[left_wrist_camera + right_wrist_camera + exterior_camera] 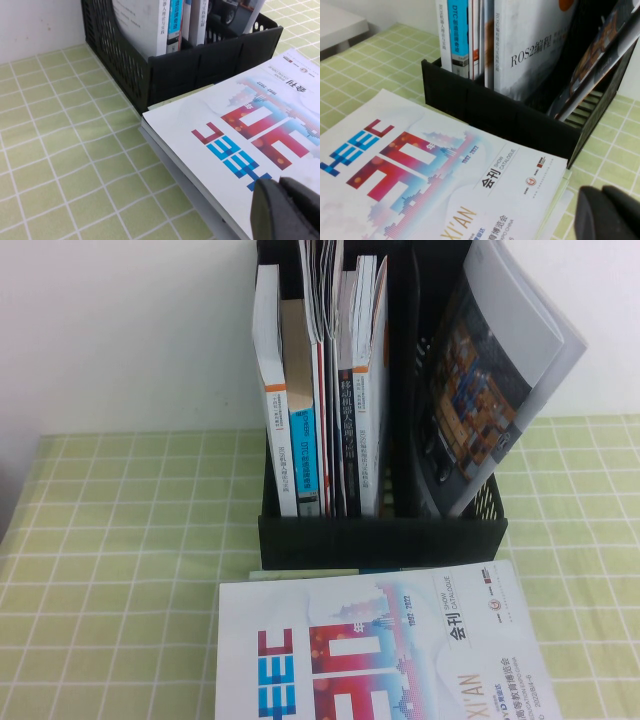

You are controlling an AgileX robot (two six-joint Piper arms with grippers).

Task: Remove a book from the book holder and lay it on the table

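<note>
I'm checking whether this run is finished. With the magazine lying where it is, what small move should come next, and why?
Probably only a short retreat of both arms. The magazine already lies flat, cover up, on the table in front of the book holder. The left gripper hangs over its near edge, the right gripper beside its corner, shut and holding nothing, so neither has anything left to grasp.

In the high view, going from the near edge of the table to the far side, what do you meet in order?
The book lying flat, cover up, on the table → the book holder's low front wall → the upright books and the leaning grey magazine in its compartments. Neither gripper shows in this view.
</note>
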